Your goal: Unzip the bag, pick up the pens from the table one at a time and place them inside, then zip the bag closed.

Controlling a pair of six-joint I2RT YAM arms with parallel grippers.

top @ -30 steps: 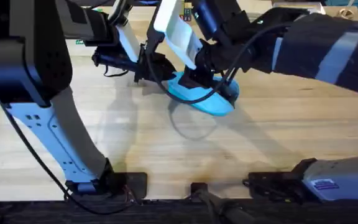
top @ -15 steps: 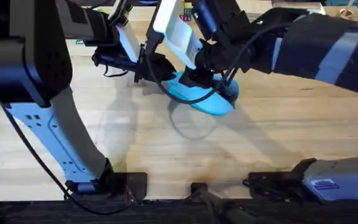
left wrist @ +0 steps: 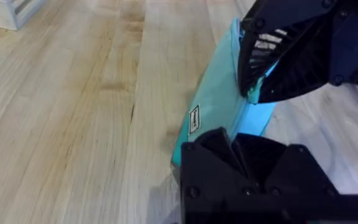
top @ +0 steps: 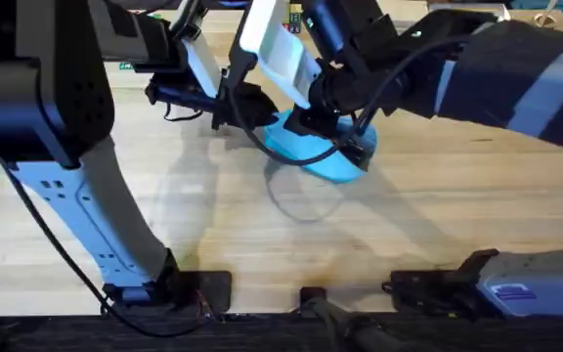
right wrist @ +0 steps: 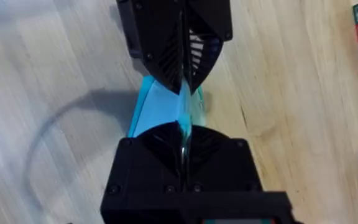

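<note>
On the pale wood-grain table (top: 262,244), the light blue soft fabric pouch (top: 313,149) lies just past the centre, toward 12 o'clock in the overhead view. The right arm's black 2-finger gripper (right wrist: 183,138) is pinched closed on the pouch's top edge, close to the left gripper. The left arm's black 2-finger gripper (left wrist: 232,144) is clamped on its 9 o'clock end.

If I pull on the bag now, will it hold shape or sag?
Probably sags: the bag looks like thin soft fabric, creased between the left gripper and right gripper. Likely light, so it may slide on the smooth table.
</note>
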